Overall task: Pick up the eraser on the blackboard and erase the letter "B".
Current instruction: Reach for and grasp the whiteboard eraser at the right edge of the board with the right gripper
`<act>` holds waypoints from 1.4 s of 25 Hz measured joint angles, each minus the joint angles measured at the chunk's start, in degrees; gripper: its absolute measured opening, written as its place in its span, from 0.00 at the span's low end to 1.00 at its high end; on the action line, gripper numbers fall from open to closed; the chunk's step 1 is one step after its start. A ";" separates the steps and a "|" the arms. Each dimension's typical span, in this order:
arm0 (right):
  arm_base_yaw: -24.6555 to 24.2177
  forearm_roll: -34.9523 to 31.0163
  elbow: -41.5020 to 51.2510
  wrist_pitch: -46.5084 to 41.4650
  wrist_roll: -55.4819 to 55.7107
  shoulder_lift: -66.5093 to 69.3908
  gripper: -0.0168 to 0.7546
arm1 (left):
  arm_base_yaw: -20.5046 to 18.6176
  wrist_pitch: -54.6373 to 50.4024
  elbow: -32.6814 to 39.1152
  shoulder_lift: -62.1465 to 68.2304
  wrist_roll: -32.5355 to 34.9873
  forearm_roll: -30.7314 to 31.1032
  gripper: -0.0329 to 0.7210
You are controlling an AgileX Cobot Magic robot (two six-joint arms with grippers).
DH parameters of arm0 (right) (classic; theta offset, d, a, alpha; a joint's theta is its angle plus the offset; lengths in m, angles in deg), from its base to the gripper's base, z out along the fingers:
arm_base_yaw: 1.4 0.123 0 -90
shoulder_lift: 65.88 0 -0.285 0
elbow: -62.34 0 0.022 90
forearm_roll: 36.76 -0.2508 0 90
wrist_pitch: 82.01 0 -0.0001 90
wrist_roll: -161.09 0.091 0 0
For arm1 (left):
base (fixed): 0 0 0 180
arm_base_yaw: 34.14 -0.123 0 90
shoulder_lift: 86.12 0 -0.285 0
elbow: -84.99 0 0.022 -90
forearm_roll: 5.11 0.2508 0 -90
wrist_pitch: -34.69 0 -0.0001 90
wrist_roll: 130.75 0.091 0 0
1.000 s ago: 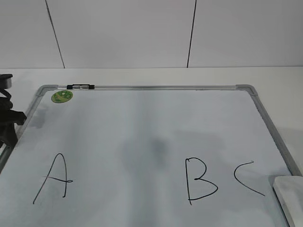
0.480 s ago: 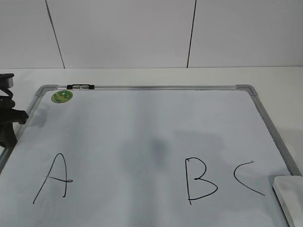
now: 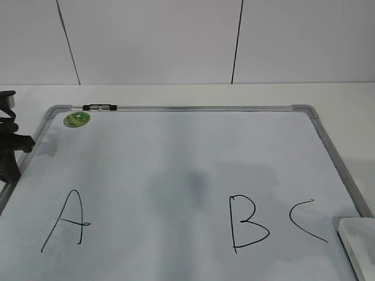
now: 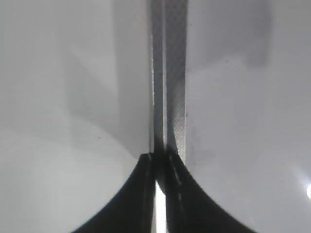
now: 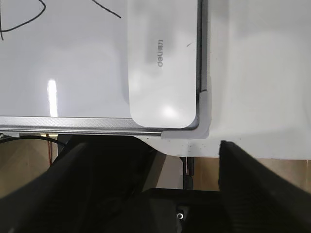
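One eraser (image 5: 163,63), white plastic block, lying flat in the near right corner of the blackboard (image 3: 176,170), just right of the "C" (image 3: 306,221); letter "B" (image 3: 247,229) to its left, unerased. Judged light, rigid, smooth-topped; best pinched across its long side edges. Right gripper (image 5: 150,189): spread wide, empty, poised above the corner. Left gripper (image 4: 159,194): fingers pressed together, empty, over the board's left frame.

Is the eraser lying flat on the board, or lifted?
Lying flat: the eraser rests in the blackboard corner, lettering upward, and no gripper touches it.
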 joint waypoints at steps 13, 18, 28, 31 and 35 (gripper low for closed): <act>0.00 0.08 -0.09 6.15 0.00 16.64 0.89 | 0.00 0.00 0.00 0.00 -0.01 0.00 0.07; 0.00 0.08 -0.22 9.52 0.00 23.09 0.89 | 0.00 0.00 0.00 0.00 -0.01 0.00 0.07; 0.00 0.08 -0.66 16.37 -0.67 31.76 0.89 | 0.00 0.00 0.00 0.00 -0.01 0.00 0.07; 0.00 0.08 -0.89 17.06 -0.79 32.97 0.89 | 0.00 0.00 0.00 0.00 -0.01 0.00 0.07; 0.00 0.08 -2.68 17.41 -0.91 35.19 0.89 | 0.00 0.00 0.00 0.00 -0.01 0.00 0.07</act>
